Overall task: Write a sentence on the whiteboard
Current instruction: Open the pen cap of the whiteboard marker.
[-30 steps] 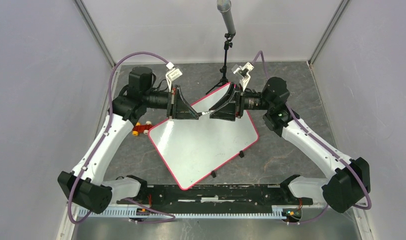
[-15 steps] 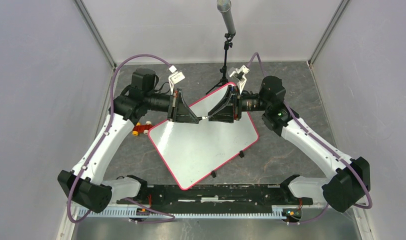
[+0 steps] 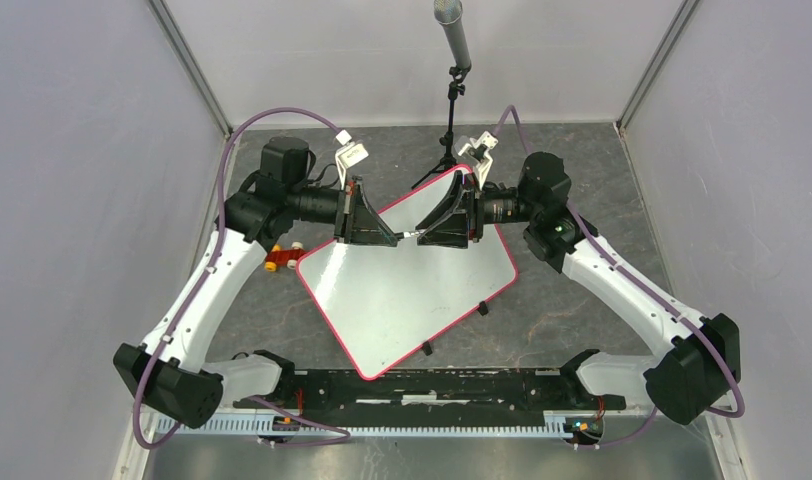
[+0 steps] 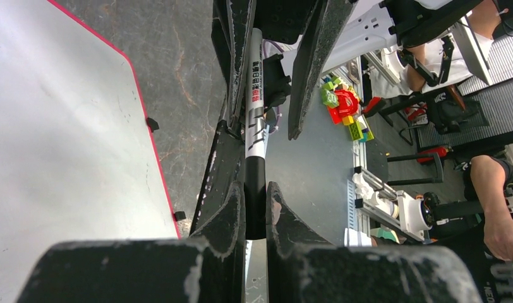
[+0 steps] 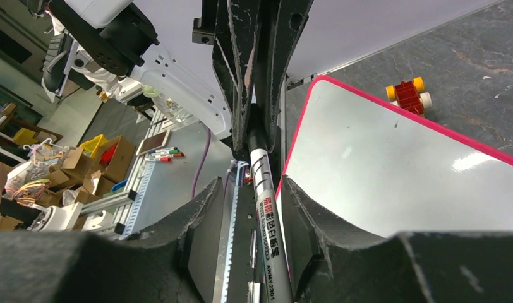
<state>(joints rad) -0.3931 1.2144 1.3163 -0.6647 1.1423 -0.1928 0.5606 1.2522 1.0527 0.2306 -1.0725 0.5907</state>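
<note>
Marker (image 4: 255, 113) is held between both grippers over the far part of the whiteboard (image 3: 412, 290), which lies flat on the desk (image 3: 542, 330); no writing is seen on it. Left gripper (image 4: 256, 196) is clamped tight on the black end, judged to be the cap. Right gripper (image 5: 253, 189) is part-open round the white barrel, with a gap on one side. Barrel should be gripped fully before any pull, and the pull kept straight along the marker axis.
</note>
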